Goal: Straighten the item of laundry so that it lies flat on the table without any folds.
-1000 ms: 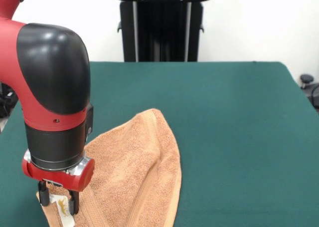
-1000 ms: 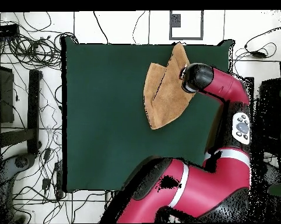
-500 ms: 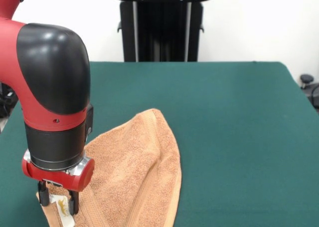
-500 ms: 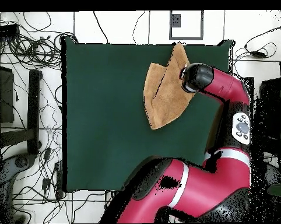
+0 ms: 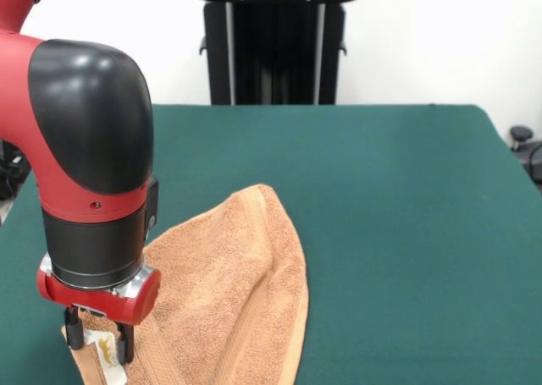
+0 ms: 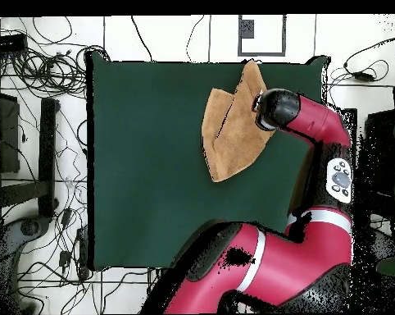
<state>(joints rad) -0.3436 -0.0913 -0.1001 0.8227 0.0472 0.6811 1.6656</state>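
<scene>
The gripper is down on the towel, its two fingers parted either side of the white tag, gripping nothing. The towel lies folded on the green table, stretching rightward.

Towel on table, hand over its corner

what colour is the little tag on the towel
White with yellow print; the tag on the towel shows best in the front view, between the pincer tips.
</scene>
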